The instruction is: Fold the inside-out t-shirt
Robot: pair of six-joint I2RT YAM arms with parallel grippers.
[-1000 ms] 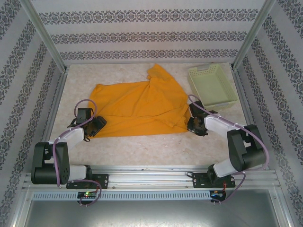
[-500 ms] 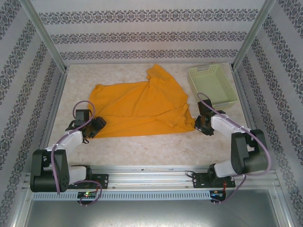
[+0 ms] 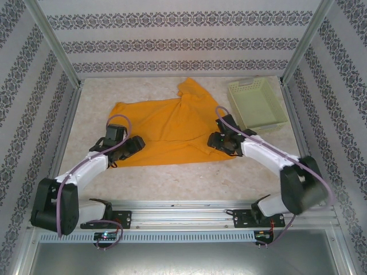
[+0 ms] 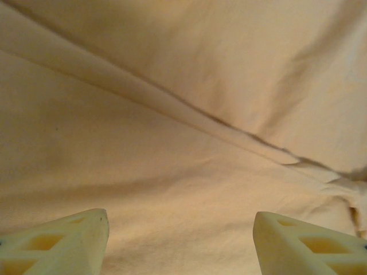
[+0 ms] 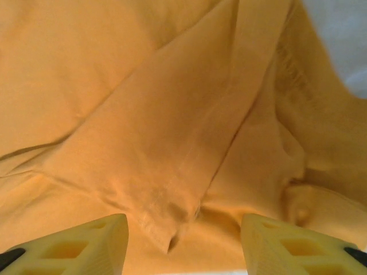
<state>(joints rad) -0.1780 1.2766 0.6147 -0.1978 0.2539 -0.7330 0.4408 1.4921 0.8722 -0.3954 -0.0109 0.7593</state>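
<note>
The inside-out t-shirt [image 3: 166,129] lies rumpled on the table [image 3: 172,177]. My left gripper [image 4: 180,226] and right gripper [image 5: 183,226] gape over it — closing here might snag one layer only.

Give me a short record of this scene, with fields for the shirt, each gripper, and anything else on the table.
shirt: orange-yellow t-shirt, spread out and creased on the table, not yet neatly folded
left gripper: left gripper open, over the shirt's near left part, holding nothing
right gripper: right gripper open, over a turned-over flap on the shirt's right side, holding nothing
other: pale green basket, far right corner, empty
</note>
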